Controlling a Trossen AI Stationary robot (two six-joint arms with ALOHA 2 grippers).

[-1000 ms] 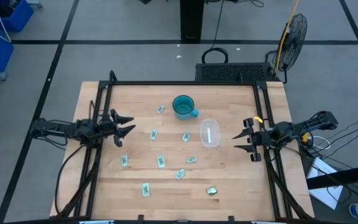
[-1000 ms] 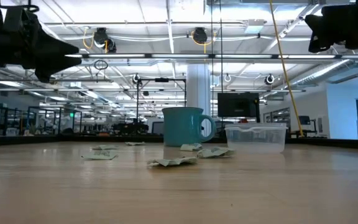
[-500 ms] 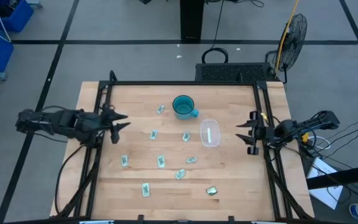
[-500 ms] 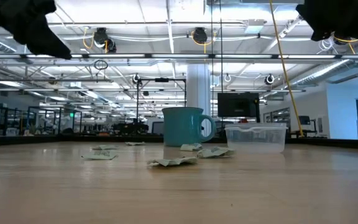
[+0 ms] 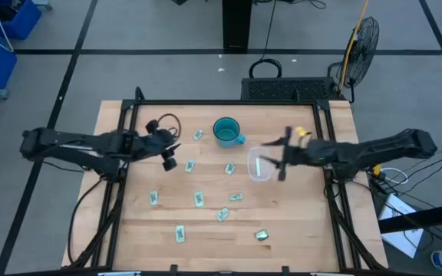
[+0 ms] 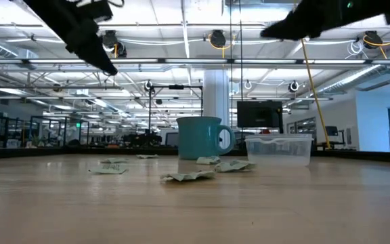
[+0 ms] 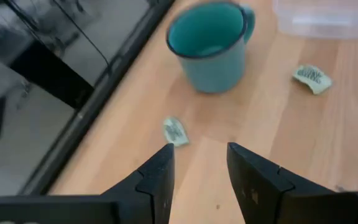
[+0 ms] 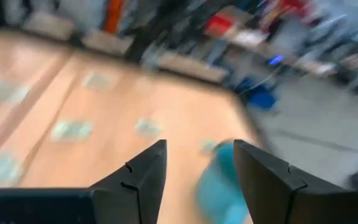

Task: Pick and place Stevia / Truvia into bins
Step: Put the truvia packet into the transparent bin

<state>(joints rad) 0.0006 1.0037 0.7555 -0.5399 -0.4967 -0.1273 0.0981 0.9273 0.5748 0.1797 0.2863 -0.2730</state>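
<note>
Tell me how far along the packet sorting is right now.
Barely started. Done: one pale strip, possibly a packet, shows inside the clear bin. In hand: nothing; the left gripper hangs over the table near the mug and the right gripper by the bin, both with open, empty jaws. Left: about nine packets lie scattered on the table.

A teal ceramic mug [image 5: 226,131] is standing behind and left of a clear rounded plastic container [image 5: 259,164], with small flat paper packets [image 5: 199,198] lying scattered left and in front of both.
</note>
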